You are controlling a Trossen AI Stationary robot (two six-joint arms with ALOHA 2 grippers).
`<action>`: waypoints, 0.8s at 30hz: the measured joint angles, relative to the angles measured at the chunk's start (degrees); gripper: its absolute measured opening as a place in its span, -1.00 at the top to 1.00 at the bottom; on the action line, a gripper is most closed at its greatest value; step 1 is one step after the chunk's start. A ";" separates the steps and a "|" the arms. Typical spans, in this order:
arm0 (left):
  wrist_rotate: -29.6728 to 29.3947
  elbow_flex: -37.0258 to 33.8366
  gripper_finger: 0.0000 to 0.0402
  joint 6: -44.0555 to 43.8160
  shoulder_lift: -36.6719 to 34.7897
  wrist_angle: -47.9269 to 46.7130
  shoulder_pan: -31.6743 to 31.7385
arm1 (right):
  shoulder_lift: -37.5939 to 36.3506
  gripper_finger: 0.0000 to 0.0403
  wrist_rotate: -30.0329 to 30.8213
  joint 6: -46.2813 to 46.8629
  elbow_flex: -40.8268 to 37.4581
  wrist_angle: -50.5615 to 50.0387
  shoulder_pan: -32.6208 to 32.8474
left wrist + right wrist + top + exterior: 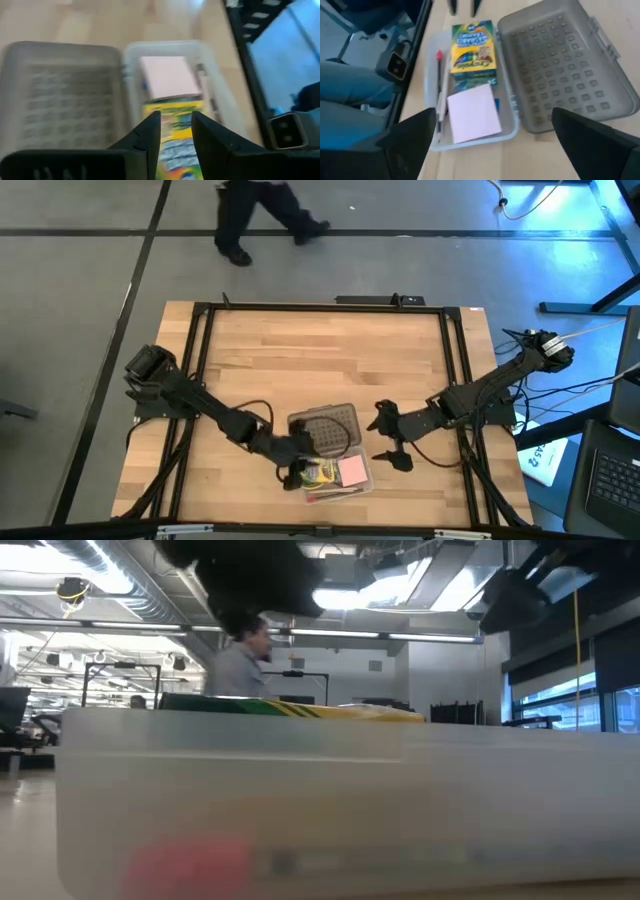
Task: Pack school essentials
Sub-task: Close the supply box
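Note:
A clear plastic case [431, 142] lies near the table's front edge, with its grey dotted lid [560, 65] swung open flat on the wood beside it. In the case lie the green-yellow crayon box [472, 50], a pink square pad [474, 119], pencils [440, 95] along one wall, and a sliver of blue eraser [497, 104] under the pad. My left gripper [175, 117] hovers over the crayon box's end [172, 135], narrowly open with nothing between its fingers. My right gripper [385, 438] hangs wide open to the right of the case, above the table. No scissors show.
A person [265, 215] walks on the floor beyond the table's far edge. Black frame rails [455, 360] run along the table's sides. Bare wood [320, 350] stretches across the far half. In the low view the case wall [330, 810] fills the lower half of the picture.

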 joint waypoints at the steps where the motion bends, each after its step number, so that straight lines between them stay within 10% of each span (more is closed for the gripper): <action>1: -0.02 0.00 0.50 -0.03 -0.88 -2.05 0.69 | 0.59 -0.97 -0.73 -0.62 0.22 -0.34 -1.01; 24: 8.54 -0.22 0.52 0.38 0.53 -21.13 13.11 | 25.59 -0.97 -19.56 -16.72 10.26 -0.46 -19.81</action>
